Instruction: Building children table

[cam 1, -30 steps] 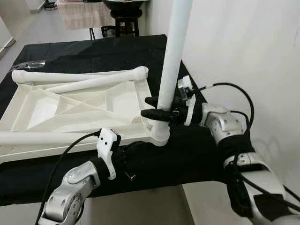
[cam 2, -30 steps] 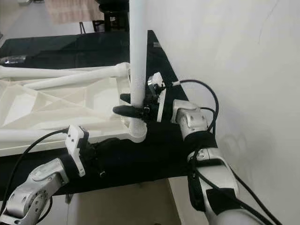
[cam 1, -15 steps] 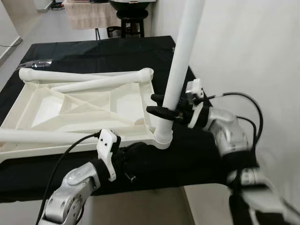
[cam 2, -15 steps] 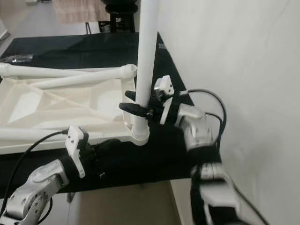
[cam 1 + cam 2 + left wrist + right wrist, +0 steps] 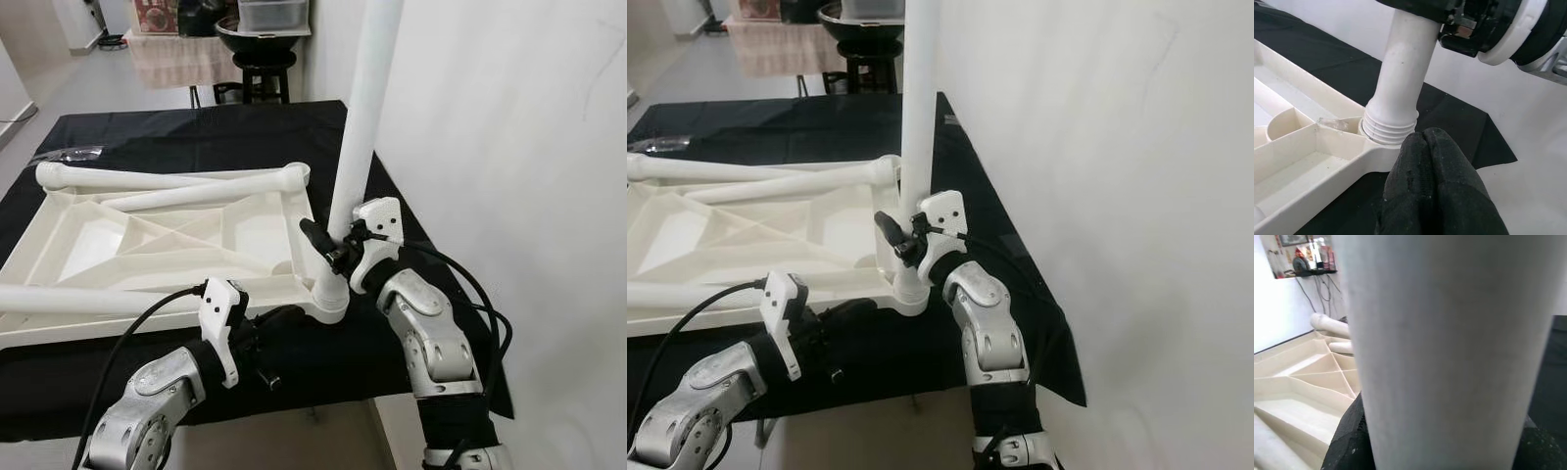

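The white tabletop [image 5: 245,220] lies upside down on the black-covered table [image 5: 196,122]. One white leg [image 5: 364,108] stands upright in its near right corner socket [image 5: 1388,129]. My right gripper [image 5: 331,247] is shut on this leg just above the socket; the leg [image 5: 1449,333] looms close in the right wrist view. The left gripper [image 5: 284,323] is shut, its black fingertips [image 5: 1432,166] together in the air just short of the tabletop's corner. Two loose legs [image 5: 167,179] lie along the far rim, and a third [image 5: 98,297] lies along the near rim.
A white wall [image 5: 509,147] rises close on the right, beside the table's right edge. A black stool [image 5: 257,61] and a cloth-covered stand are behind the table. A clear plastic bag [image 5: 64,154] lies at the far left.
My right arm has swung in from the right, its elbow now below the gripper, which has turned round the leg. The leg leaned half a second ago and now stands straighter. The camera shifted.
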Motion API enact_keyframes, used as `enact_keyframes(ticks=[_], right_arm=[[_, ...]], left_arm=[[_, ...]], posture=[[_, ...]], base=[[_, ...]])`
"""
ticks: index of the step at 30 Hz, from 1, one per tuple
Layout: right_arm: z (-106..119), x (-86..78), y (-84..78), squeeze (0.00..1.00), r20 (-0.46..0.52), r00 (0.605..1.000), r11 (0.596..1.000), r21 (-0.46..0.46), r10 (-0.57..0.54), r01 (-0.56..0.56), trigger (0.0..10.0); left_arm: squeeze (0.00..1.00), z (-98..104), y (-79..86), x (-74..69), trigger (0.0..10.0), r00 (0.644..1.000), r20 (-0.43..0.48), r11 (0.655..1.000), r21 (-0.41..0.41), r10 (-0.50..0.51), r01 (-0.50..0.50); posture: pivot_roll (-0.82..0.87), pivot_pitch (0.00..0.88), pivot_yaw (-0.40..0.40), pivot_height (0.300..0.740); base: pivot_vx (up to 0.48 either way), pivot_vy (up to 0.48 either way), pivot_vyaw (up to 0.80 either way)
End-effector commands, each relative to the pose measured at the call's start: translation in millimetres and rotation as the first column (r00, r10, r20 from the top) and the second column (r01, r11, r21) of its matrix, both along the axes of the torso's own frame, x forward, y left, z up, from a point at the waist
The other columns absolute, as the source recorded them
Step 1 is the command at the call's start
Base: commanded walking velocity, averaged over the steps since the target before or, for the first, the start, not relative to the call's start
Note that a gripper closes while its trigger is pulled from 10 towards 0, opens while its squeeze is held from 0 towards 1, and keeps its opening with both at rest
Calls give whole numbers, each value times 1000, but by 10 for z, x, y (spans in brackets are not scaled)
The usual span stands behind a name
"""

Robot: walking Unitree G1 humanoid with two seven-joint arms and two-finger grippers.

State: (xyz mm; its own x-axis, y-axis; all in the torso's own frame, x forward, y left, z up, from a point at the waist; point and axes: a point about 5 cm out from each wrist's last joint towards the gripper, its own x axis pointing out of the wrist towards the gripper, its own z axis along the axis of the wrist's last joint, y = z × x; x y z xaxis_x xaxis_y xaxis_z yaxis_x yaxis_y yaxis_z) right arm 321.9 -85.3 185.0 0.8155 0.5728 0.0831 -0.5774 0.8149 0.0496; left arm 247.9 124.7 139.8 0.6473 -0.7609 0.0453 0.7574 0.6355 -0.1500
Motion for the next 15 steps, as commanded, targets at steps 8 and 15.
enact_keyframes(ticks=[8, 15], right_arm=[[45, -137, 36, 1000, -11, 915, 915, -28, 403, -403, 10000], [137, 97, -161, 0, -31, 782, 774, -119, 623, -622, 10000]], left_arm=[[0, -31, 1, 10, 10000, 1000, -23, 1000, 5, -11, 11], [0, -31, -13, 18, 10000, 1000, -18, 1000, 2, -3, 3]], posture=[[-35, 89, -28, 740], [-21, 84, -43, 740]], base=[[0, 0, 0], [0, 0, 0]])
